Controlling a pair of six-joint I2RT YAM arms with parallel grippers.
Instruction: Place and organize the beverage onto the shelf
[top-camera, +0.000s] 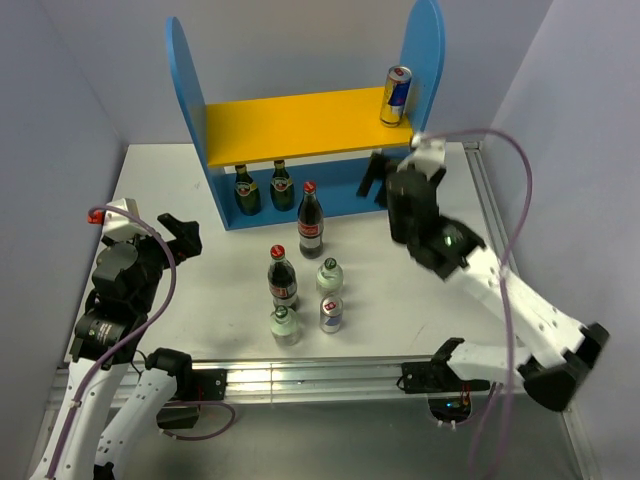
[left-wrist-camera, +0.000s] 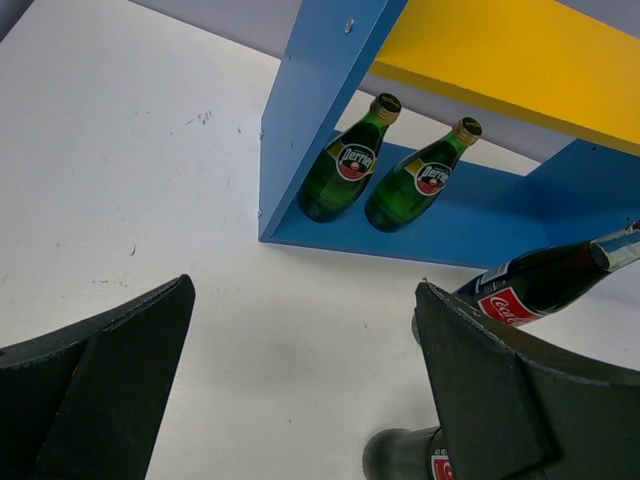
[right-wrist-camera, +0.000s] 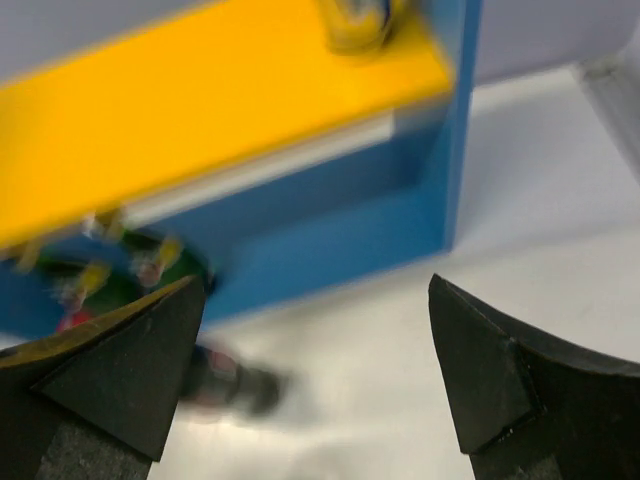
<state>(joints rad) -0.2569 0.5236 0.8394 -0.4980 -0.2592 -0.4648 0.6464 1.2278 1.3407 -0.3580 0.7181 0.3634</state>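
Observation:
The shelf (top-camera: 300, 125) stands at the back with a slim can (top-camera: 397, 95) on the right end of its yellow board. Two green glass bottles (top-camera: 246, 190) stand on its blue base at the left. On the table in front stand two cola bottles (top-camera: 310, 220) (top-camera: 282, 278), two small green-capped bottles (top-camera: 329, 275) (top-camera: 285, 325) and a second can (top-camera: 331, 314). My right gripper (top-camera: 405, 172) hangs open and empty just in front of the shelf's right end, below the can (right-wrist-camera: 360, 20). My left gripper (top-camera: 185, 235) is open and empty at the left, facing the green bottles (left-wrist-camera: 345, 165).
Grey walls close in the table on the left, back and right. A metal rail (top-camera: 320, 375) runs along the near edge between the arm bases. In the left wrist view a cola bottle (left-wrist-camera: 540, 285) lies just past the right finger.

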